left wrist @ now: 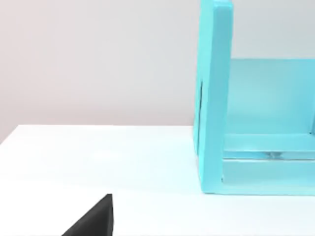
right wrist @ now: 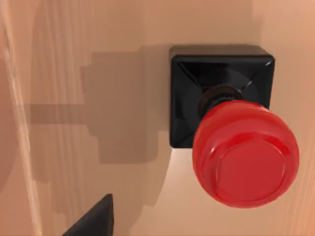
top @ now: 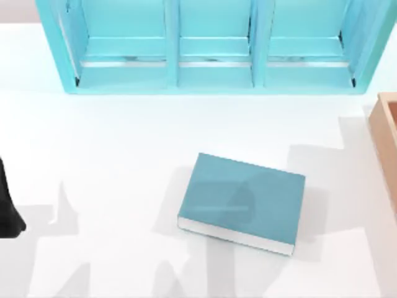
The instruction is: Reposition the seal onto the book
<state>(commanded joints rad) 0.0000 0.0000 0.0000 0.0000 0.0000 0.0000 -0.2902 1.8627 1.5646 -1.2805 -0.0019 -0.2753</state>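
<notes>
The right wrist view looks straight down on the seal [right wrist: 231, 132], which stands upright on a pale wooden surface [right wrist: 98, 59]; its black square base rests flat on the wood and its glossy red knob rises toward the camera, hiding one corner of the base. A dark wedge of the right gripper [right wrist: 93, 221] pokes in at the edge of that view, well apart from the seal and touching nothing; whether its fingers are spread or closed cannot be told, and it has hold of nothing that can be seen. A blocky shadow falls on the wood just beside the seal's base. In the top view, a wooden tray [top: 386, 139] juts in at the right edge of the tabletop [top: 111, 143]; its raised rim is visible. The book [top: 243, 202] lies flat near the middle of the tabletop, slightly turned, teal cover up and white page edges along its near side, with nothing on it. Behind it, along the far edge, stands a large light-blue shelf unit [top: 211, 62] with three open compartments. The left arm [top: 7, 208] sits parked at the left edge of the tabletop, and a dark piece of the left gripper [left wrist: 93, 223] shows in its wrist view facing the shelf unit's end panel; its opening cannot be judged either.
</notes>
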